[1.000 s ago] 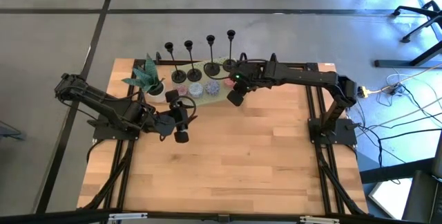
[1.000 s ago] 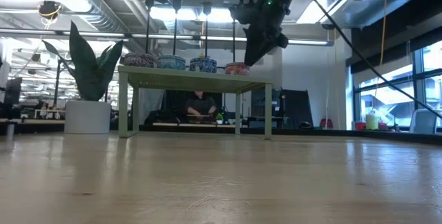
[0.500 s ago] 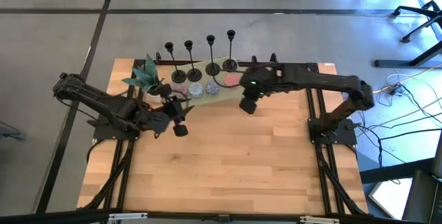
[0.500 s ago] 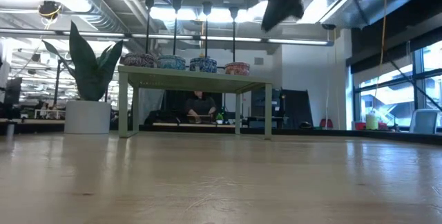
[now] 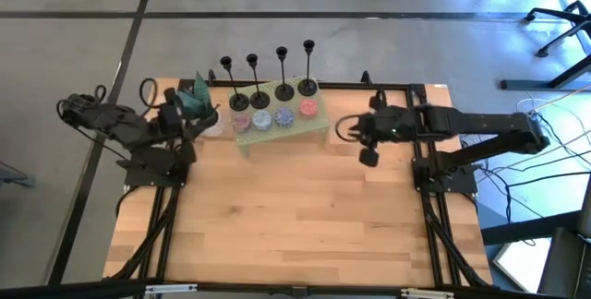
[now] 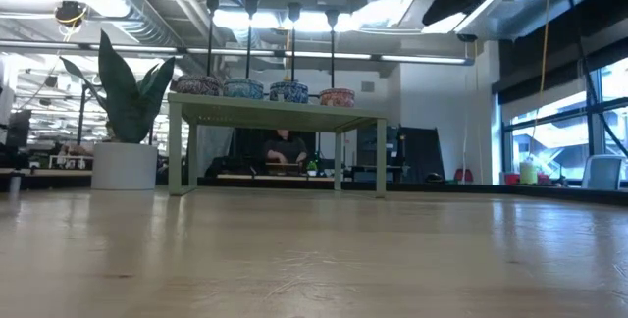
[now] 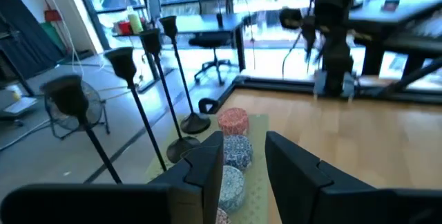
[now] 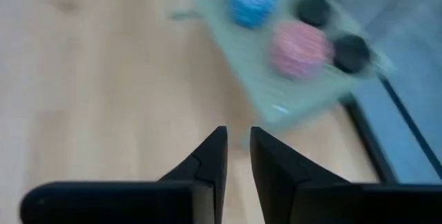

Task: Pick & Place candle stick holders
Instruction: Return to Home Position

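— The fingers (image 8: 207, 165) of the right gripper (image 8: 237, 133): how do they stand?

— Close to each other but not touching. A thin strip of the table (image 8: 103, 79) shows between them and nothing is pinched. The left gripper (image 7: 243, 141) has its fingers (image 7: 297, 169) spread somewhat wider, and they are just as empty.

— Where does the right gripper sit, compared with a second ago?

— Back then it hung at the right end of the shelf (image 5: 277, 131), beside the pink candle (image 5: 307, 108). Half a second ago it was already off the shelf's front edge. Now it is over the right side of the table, well apart from the shelf, with its arm reaching back toward its base.

— And the left one?

— It was out over the boards in front of the shelf's left end. It has drawn back to the left edge of the table, just beside the plant (image 5: 194, 101).

— The candle stick holders (image 5: 283, 91)?

— Unmoved. All four stand upright in a row along the back of the shelf, behind the four candles, exactly as in the earlier frames. In the low view, the dark gripper that hung in front of the shelf top has left that spot. Only a dark part of an arm shows at the upper right, and the holders' stems rise unobstructed.
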### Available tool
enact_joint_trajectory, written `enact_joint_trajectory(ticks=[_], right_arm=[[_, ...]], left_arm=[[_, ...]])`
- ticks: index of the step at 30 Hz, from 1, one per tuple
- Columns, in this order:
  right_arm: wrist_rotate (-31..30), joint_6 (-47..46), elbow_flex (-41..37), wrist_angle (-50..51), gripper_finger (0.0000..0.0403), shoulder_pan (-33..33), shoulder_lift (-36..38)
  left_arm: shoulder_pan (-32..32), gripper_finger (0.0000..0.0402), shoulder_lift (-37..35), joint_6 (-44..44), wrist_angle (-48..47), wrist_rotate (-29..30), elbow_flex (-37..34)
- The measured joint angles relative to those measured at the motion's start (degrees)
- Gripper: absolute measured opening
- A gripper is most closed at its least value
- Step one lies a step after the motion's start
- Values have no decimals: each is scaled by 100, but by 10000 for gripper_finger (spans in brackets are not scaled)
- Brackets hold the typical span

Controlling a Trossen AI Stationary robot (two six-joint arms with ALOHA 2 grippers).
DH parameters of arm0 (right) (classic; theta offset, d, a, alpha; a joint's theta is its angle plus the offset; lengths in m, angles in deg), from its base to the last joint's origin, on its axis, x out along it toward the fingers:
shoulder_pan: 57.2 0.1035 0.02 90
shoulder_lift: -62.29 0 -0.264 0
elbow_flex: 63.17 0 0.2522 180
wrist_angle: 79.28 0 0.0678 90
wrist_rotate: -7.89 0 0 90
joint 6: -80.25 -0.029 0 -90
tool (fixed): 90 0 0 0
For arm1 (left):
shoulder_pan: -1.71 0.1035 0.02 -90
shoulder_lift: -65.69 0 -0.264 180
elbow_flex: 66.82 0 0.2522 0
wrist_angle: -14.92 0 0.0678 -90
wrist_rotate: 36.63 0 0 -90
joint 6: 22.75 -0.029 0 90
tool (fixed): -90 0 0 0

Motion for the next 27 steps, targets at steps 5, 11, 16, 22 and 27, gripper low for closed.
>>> enact_joint_trajectory(ticks=[5,11,16,22,27], right_arm=[[1312,954,-1017,-1373,67,-8,744],[1394,1097,-1576,-1735,67,-14,1758],[1771,1056,-2452,-2351,67,-11,2618],[1854,1057,-3262,-2880,67,-11,3526],[1857,1055,-3580,-2864,67,-11,4162]], left_arm=[[4,104,-847,-365,986,-157,-1200],[4,104,-1686,-774,1889,-430,-2312],[5,104,-2337,-1077,2515,-700,-3198],[7,104,-3038,-1753,3568,-1352,-3991],[18,104,-3368,-2045,4154,-1450,-4486]])
